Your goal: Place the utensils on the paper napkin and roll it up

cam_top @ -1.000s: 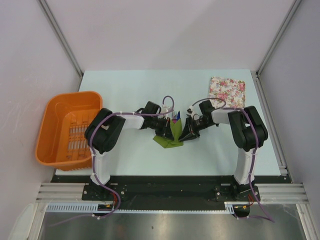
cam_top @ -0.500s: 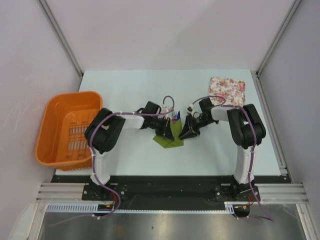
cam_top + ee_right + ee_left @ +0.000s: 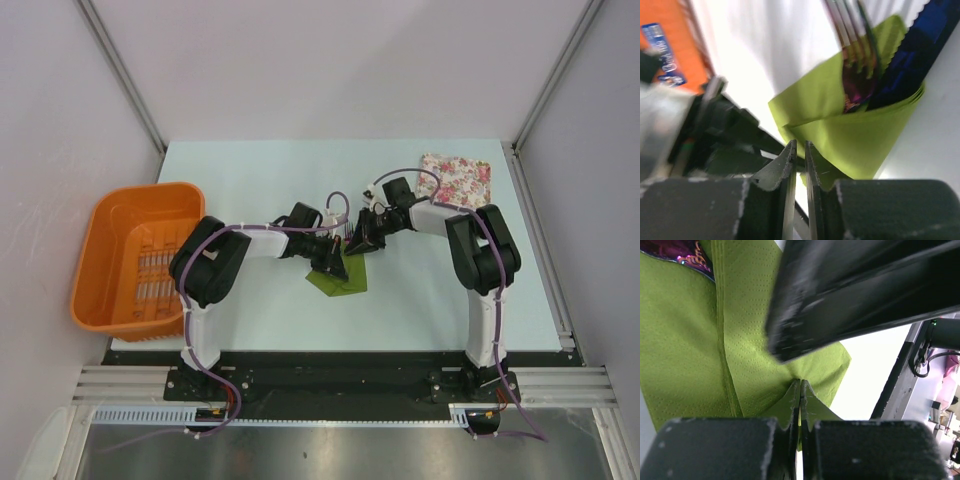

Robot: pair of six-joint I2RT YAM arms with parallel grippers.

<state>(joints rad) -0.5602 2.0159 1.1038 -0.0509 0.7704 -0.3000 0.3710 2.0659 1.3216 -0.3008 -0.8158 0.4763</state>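
Olive-green paper napkin (image 3: pixel 342 281) lay at the middle of the table (image 3: pixel 250 180), half rolled round the utensils (image 3: pixel 860 65); your left gripper (image 3: pixel 800 385) was clamped on its fold; your right gripper (image 3: pixel 798 147) stood barely apart, its hold unclear; the next move called for a tighter roll.

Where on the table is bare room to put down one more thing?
Bare: the far strip between the basket and the floral pad, and the near patch between the napkin and the right arm. Crowded: the middle, where the left gripper and right gripper meet at the napkin.
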